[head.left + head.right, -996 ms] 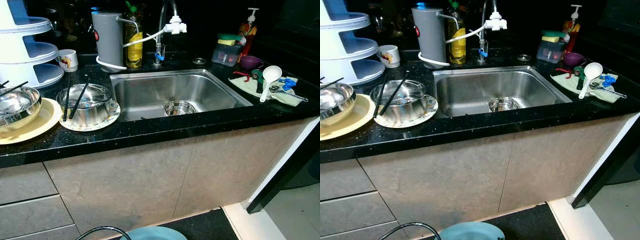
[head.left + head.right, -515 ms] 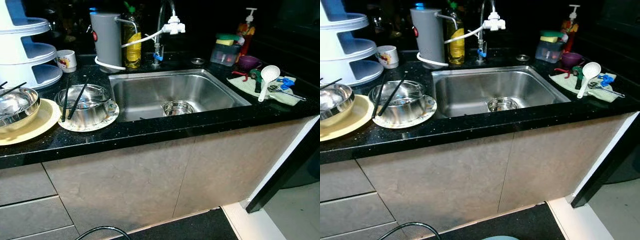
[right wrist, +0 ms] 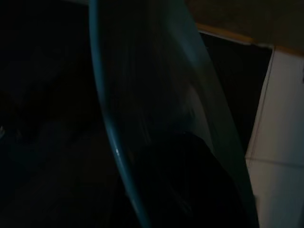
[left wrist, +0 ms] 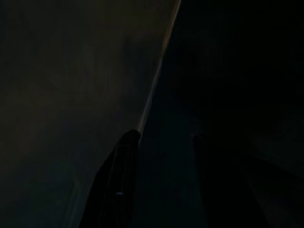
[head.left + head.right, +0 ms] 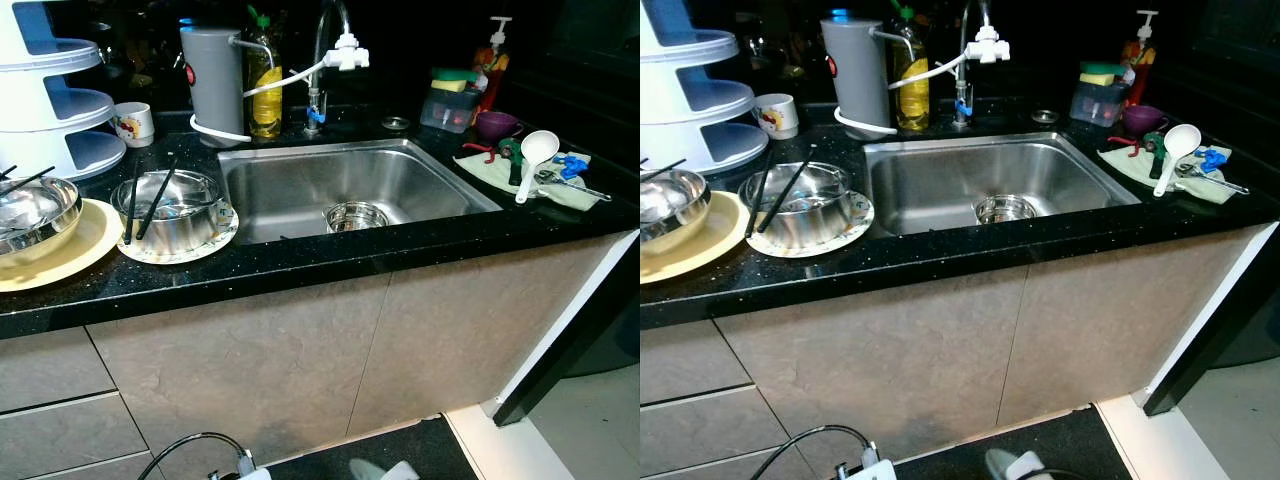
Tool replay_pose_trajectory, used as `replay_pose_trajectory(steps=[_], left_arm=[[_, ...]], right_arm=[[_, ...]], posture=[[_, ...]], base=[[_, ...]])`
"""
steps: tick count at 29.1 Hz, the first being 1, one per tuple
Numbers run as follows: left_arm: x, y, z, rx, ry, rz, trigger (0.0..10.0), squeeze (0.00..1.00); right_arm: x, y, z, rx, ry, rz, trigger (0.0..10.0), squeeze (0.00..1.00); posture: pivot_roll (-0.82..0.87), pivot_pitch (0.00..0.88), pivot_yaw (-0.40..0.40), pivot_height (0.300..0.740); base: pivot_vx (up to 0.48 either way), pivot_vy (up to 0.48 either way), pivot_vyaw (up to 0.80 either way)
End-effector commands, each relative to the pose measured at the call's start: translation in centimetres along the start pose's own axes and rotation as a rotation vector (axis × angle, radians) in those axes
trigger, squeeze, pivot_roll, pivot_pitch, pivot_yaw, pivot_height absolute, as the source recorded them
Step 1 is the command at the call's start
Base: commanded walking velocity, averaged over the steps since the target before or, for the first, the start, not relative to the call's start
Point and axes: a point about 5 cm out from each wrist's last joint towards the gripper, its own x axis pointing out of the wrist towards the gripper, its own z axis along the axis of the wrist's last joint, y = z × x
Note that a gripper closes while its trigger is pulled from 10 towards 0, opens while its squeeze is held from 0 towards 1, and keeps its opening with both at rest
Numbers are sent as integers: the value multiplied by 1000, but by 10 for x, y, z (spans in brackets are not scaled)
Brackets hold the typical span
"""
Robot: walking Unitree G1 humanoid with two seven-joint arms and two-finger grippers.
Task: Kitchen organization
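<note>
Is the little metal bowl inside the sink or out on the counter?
Inside. The metal bowl sits upright at the bottom of the sink, below the black counter.

The yellow plate (image 5: pixel 70 250) is getting cut off at the left edge, and the teal plate (image 3: pixel 142 95) is looking too dark to read.

The teal plate (image 3: pixel 190 95) that was poking into the bottom of the head view a second ago has dropped out of it; now there's just a pale sliver (image 5: pixel 385 470) down there. A looped cable with a small white connector (image 5: pixel 865 465) has come up into the bottom edge. The whole counter view nudged slightly, so the camera moved a bit.
</note>
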Motion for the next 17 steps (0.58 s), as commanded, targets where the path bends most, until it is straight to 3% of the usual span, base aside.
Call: replay_pose_trajectory(steps=[1, 5, 6, 7, 8, 11, 17], left_arm=[[-3, -7, -11, -72, 68, 12, 10000, 0], [-7, -11, -25, -353, 162, 127, 10000, 0], [-9, -13, -30, -440, 196, 156, 10000, 0], [-9, -13, -30, -440, 196, 156, 10000, 0], [-11, -14, -35, -516, 240, 188, 10000, 0], [-14, -18, -43, -639, 287, 229, 10000, 0], [-18, -7, -45, -681, 264, 374, 10000, 0]], right_arm=[[0, 0, -1, 57, -6, -23, 0, 0], [1, -6, 10, 222, -80, -93, 627, 0], [1, -7, 13, 256, -105, -101, 3608, 0], [1, -7, 13, 256, -105, -101, 3608, 0], [1, -7, 17, 261, -123, -102, 10000, 0], [3, -3, 27, 231, -169, -96, 10000, 0], [3, -2, 34, 221, -200, -133, 10000, 0]], posture=[[-33, 91, -56, 740], [-30, 94, -58, 740], [-33, 95, -57, 740], [-33, 95, -57, 740], [-34, 97, -57, 740], [-38, 96, -57, 740], [-40, 88, -56, 740]], base=[[0, 0, 0], [0, 0, 0], [0, 0, 0], [0, 0, 0], [0, 0, 0], [0, 0, 0], [0, 0, 0]])
